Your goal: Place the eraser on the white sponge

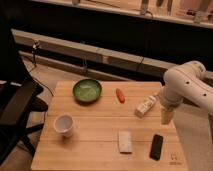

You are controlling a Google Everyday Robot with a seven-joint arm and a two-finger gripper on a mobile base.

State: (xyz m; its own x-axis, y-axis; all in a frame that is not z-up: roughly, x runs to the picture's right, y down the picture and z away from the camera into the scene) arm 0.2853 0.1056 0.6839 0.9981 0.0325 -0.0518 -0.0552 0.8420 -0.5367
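Observation:
The eraser [157,146], a small black oblong block, lies flat on the wooden table [100,125] near its front right corner. The white sponge [125,141], a flat off-white pad, lies just left of it, a small gap between them. My gripper [166,118] hangs from the white arm [187,82] at the table's right side, above and a little behind the eraser, not touching it.
A cream carton [145,106] lies behind the sponge, close left of the gripper. An orange carrot-like piece [120,95], a green bowl [87,90] and a white cup [64,125] stand further left. A black chair [15,107] is at the table's left.

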